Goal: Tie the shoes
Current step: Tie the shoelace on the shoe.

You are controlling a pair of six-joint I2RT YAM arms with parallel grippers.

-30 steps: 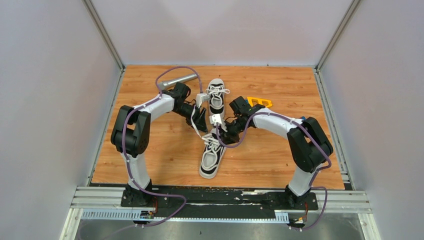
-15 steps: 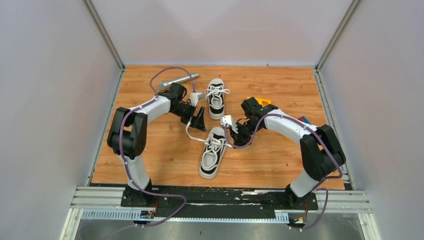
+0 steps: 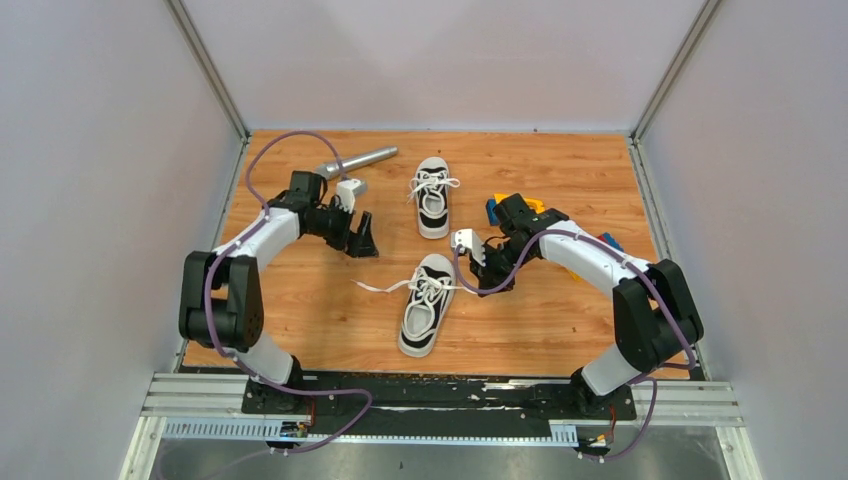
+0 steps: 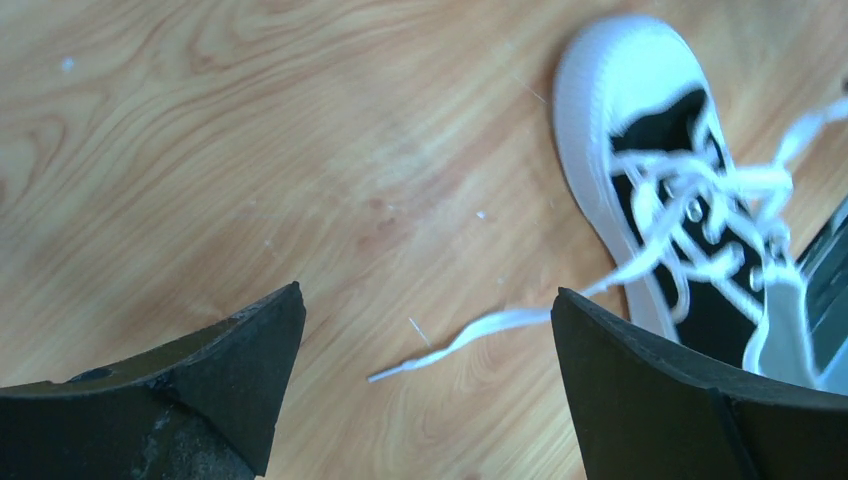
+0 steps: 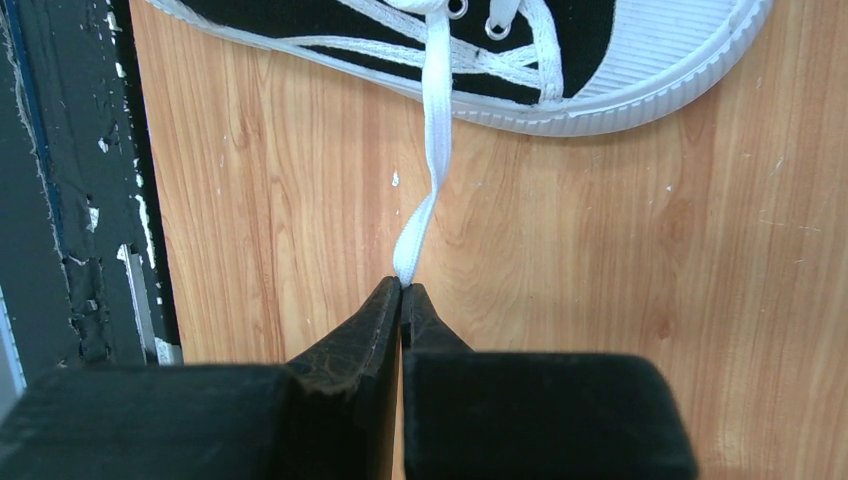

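Your left gripper (image 3: 362, 238) sits in the left-centre of the top view. Its fingers (image 4: 230, 370) stand wide apart, and between them you see the wood of the table (image 3: 330, 325) and the end of a loose white lace. It holds nothing.

Your right gripper (image 3: 491, 282) is right of the centre. In its wrist view the two fingertips (image 5: 385, 310) are pressed together on the end of the pinched lace (image 5: 432, 150). This white lace runs up the frame, with one twist, to the near shoe (image 5: 650, 50) along the top edge.

In the top view the near shoe (image 3: 425, 305) lies in the middle of the table, toe toward the top of the frame. The far shoe (image 3: 432, 195) lies above it, apart from it, with its laces in a bow.

A loose lace (image 3: 375, 287) goes from the near shoe toward the left and lies flat on the wood. In the left wrist view its tip (image 4: 385, 375) is in the lower centre, in the gap between the fingers but not touching them.

A metal cylinder (image 3: 358, 160) lies at the upper left of the table.
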